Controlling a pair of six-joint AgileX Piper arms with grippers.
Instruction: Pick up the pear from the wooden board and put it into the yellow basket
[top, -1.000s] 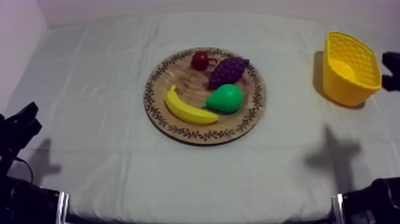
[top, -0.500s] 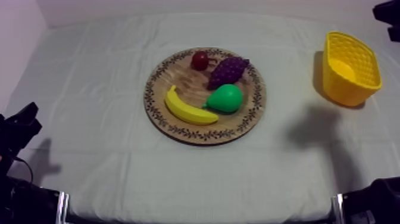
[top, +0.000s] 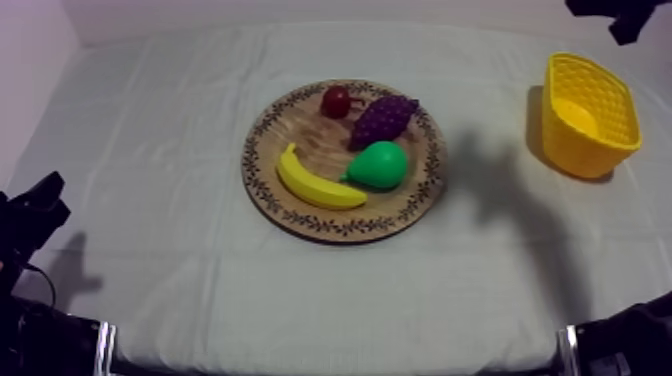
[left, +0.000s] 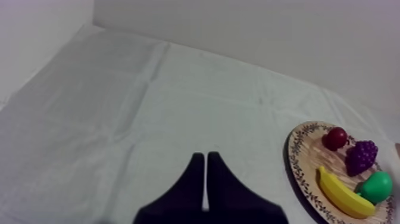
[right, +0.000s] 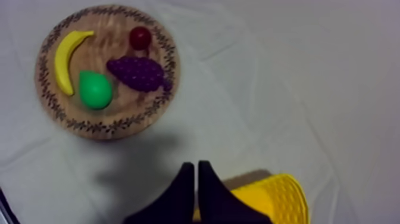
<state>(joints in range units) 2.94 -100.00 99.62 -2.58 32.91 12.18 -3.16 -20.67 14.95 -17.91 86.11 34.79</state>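
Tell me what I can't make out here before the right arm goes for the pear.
Basket: right wrist view, cut off by the picture's edge and partly behind the right hand.
Board: left wrist view, one side cut off by the edge.
Pear: left wrist view, partly behind the banana; top view, too close to the grapes to tell whether they touch.

Worktop (top: 150, 160) covered by a creased grey-white fabric cloth (left: 119, 107), bounded at the far edge and left side by plain pale matt walls (left: 238, 30), with soft grey shadows (top: 510, 200) lying on the cloth.
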